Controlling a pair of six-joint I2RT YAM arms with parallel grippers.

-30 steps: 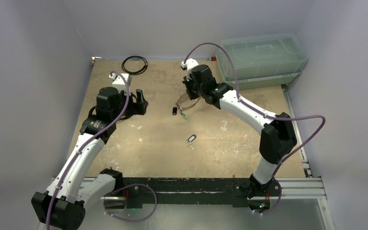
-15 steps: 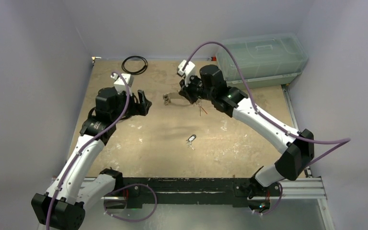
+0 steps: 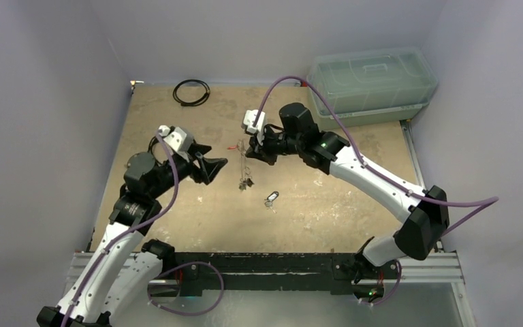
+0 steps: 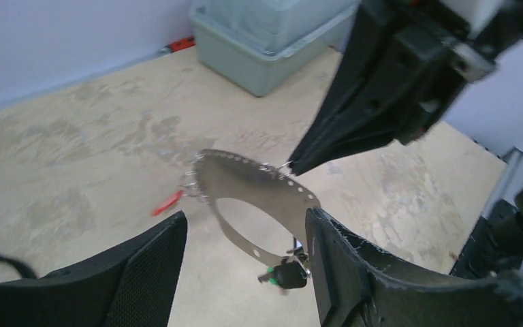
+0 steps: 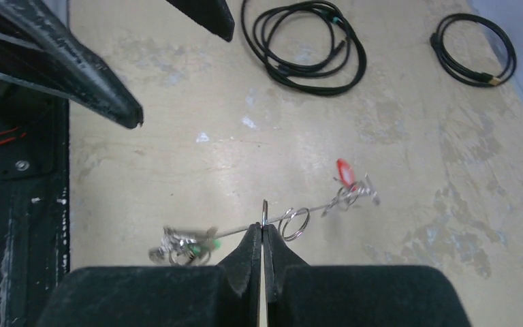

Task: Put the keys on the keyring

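Now the keyring hangs in mid-air between both arms, its rim pinched tight in the closed right jaws.

Three keys already dangle from the keyring, a red-tagged key at one end and a green-tagged and a black-tagged key at the other. A loose key lies on the worktop just below it, toward the bases. Within the last second the right arm has swung the keyring forward from the back and turned it toward the left arm, which has come in from well aside. The left jaws, wide a moment ago, are narrowing but still parted, still short of the keyring. I read this as reaching for a second hold to steady the keyring, leaving the loose key still to thread.
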